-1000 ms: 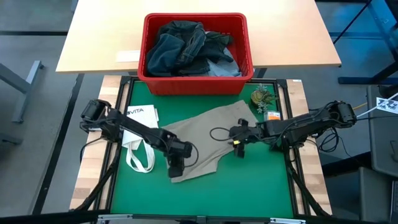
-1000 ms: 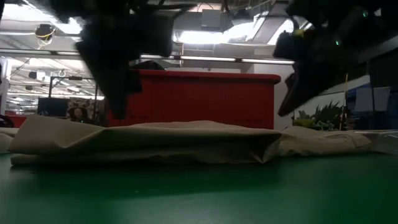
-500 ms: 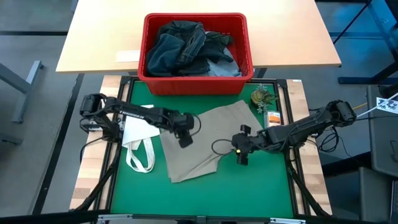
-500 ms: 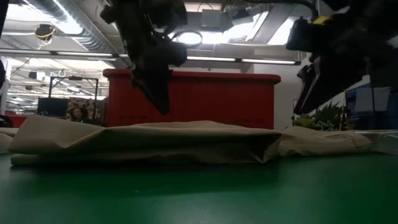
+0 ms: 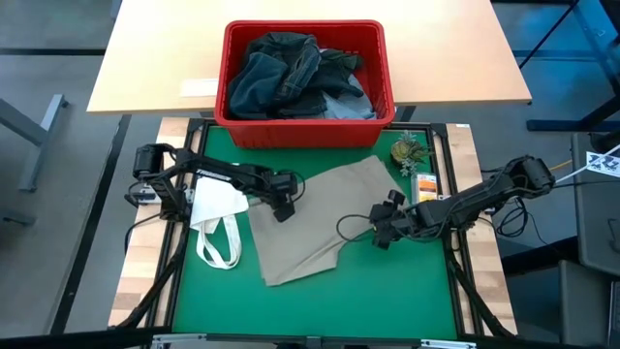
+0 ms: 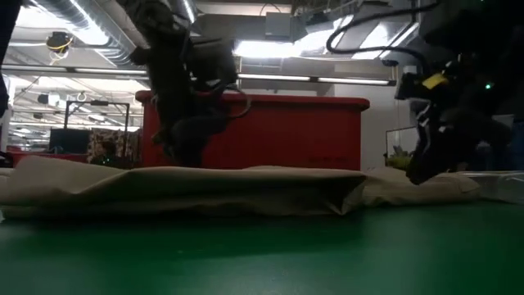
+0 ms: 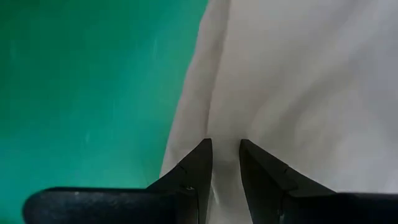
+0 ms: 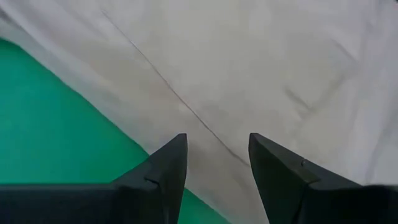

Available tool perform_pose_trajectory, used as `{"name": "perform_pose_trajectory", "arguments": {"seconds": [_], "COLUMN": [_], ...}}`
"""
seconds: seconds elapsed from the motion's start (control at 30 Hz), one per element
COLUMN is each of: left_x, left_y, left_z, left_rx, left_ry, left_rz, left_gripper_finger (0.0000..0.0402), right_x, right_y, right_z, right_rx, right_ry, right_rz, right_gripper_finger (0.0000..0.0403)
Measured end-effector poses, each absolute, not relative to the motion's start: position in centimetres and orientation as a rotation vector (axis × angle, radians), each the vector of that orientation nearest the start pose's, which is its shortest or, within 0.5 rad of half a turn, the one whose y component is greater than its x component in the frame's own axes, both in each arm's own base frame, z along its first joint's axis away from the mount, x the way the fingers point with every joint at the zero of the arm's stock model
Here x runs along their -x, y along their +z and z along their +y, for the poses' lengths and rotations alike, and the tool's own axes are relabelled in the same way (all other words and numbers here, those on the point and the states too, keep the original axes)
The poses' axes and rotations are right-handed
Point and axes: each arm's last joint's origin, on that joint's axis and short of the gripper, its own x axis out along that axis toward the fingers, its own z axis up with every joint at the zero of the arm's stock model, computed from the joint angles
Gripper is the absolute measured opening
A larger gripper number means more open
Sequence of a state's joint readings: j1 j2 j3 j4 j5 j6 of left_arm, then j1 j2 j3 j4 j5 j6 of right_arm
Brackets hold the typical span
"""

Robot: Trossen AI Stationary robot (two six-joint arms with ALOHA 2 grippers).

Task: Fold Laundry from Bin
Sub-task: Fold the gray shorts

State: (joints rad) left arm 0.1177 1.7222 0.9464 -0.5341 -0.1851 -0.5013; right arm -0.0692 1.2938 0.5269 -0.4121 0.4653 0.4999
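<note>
Beige trousers lie spread on the green mat, just near of the red bin, which stands at the far edge and holds a heap of dark and blue denim laundry.

The left gripper is over the trousers' left edge. In its wrist view the fingers stand a narrow gap apart, tips down at the cloth edge where it meets the mat; whether they pinch fabric cannot be told.

The right gripper is at the trousers' right edge. Its fingers stand wider apart, with a seam of the cloth between them, nothing clamped.

A white tote bag lies left of the trousers.
</note>
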Motion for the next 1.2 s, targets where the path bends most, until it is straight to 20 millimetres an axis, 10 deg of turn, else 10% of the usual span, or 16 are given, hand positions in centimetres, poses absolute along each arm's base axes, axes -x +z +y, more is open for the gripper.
{"name": "perform_pose_trajectory", "arguments": {"seconds": [0.87,1.2], "left_x": [-30.2,-30.3], "left_y": [13.5,15.1], "left_z": [-7.3,-7.6], "left_rx": [0.608,0.603], "left_ry": [0.291,0.257], "left_rz": [1.116,1.061], "left_gripper_finger": [0.0077,0.0077], "right_x": [-20.1,-21.8], "right_y": [14.5,17.0], "right_z": [-7.7,-7.8], "right_rx": [-0.312,-0.334], "right_ry": [-0.834,-0.656], "right_rz": [0.837,0.850], "right_gripper_finger": [0.0172,0.0172]}}
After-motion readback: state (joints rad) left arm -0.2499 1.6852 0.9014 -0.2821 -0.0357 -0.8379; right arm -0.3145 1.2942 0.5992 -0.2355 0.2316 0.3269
